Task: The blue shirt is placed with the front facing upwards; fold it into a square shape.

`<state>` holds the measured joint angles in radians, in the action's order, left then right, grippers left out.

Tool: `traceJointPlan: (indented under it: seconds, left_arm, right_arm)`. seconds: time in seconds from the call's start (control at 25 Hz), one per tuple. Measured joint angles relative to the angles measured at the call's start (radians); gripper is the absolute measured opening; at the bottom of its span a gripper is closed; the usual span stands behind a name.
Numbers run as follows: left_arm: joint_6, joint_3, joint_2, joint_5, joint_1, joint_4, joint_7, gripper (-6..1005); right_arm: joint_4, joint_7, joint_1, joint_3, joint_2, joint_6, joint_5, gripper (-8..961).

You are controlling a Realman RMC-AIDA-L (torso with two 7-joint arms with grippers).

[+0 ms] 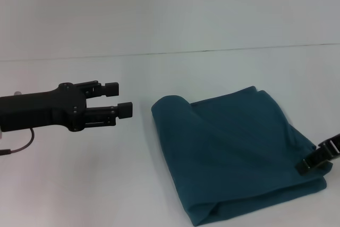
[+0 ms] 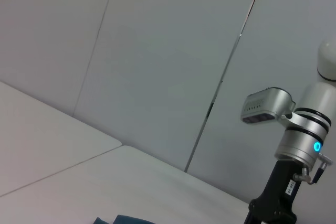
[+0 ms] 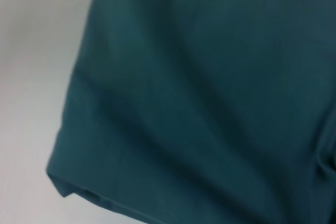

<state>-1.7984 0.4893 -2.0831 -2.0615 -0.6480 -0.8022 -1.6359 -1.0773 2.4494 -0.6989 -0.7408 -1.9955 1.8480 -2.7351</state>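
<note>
The left gripper (image 1: 122, 99) is hovering above the white table (image 1: 79, 184) on the left, its fingers standing wide apart and gripping nothing, pointing toward the blue shirt (image 1: 234, 152) but staying clear of it; the shirt is lying folded into a rough square right of centre, its rolled fold edge facing the left gripper; the right gripper (image 1: 319, 158) is sitting at the shirt's right edge, mostly out of view, and I cannot tell whether it is gripping the cloth.
</note>
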Motion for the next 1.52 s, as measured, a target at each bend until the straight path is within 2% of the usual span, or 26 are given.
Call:
traceJointPlan:
  seconds: [0.6,0.8,1.0,1.12,1.2,1.32,1.52]
  left_arm:
    - [-0.002,0.000,-0.006,0.002,0.000,0.000,0.000,823]
    - [-0.002,0.000,-0.006,0.002,0.001,0.000,0.001,823]
    - [-0.004,-0.001,-0.005,0.020,0.001,0.000,0.001,823]
    - [-0.003,-0.003,-0.002,0.037,0.002,0.000,-0.001,823]
    - [-0.001,-0.007,-0.001,0.042,0.002,-0.002,-0.002,823]
    - [0.001,-0.015,0.002,0.048,0.000,-0.004,-0.006,823]
    - [0.007,-0.020,0.005,0.067,-0.001,-0.006,-0.011,822]
  right_arm:
    - [0.107,-0.008,0.016,-0.008,0.006,-0.112,-0.065,611]
    - [0.092,-0.012,0.013,-0.009,0.007,-0.104,-0.062,610]
    - [-0.031,-0.015,0.007,0.044,0.019,0.007,0.060,610]
    - [-0.029,-0.019,0.001,0.039,0.023,0.029,0.147,609]
    - [0.000,-0.028,-0.007,0.017,0.012,0.013,0.175,609]
    - [0.061,-0.056,-0.024,-0.025,-0.016,-0.033,0.180,595]
    - [0.108,-0.101,-0.037,-0.090,-0.071,-0.131,0.180,526]
